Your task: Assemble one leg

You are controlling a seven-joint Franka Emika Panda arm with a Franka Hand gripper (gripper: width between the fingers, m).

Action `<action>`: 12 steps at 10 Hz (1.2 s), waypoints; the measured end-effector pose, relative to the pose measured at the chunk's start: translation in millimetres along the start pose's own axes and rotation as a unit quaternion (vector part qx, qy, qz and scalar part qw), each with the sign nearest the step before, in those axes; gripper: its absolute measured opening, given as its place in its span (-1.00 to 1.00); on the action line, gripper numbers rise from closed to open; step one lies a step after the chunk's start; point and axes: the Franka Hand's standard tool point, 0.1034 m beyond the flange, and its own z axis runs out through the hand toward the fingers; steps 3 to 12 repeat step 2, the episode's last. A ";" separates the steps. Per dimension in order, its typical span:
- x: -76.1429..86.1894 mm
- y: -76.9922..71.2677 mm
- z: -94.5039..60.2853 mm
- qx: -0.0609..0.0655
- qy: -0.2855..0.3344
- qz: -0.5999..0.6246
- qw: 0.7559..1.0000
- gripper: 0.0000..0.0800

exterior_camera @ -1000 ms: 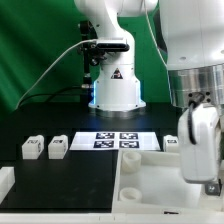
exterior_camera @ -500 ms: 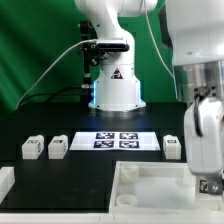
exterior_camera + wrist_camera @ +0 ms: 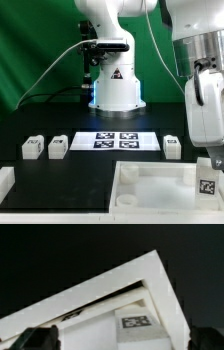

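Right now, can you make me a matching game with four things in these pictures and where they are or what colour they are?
Things:
1. table
2. backdrop
3. lone leg
4. tray

Matches:
A. green
B. black
C. in front of the marker board, nearest the camera
D. just to the exterior view's right of the marker board

Pairs: 1-B, 2-A, 3-D, 4-C

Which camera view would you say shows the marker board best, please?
The exterior view: the marker board lies flat on the black table, all four tags visible. The wrist view shows nothing of it, only the white tray-like part.
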 end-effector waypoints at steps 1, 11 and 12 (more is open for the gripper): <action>0.0 0.0 0.0 0.000 0.000 0.000 1.000 0.62; 0.1 0.1 0.2 0.000 0.000 0.000 1.000 0.62; 0.1 0.1 0.2 0.000 0.000 0.000 1.000 0.62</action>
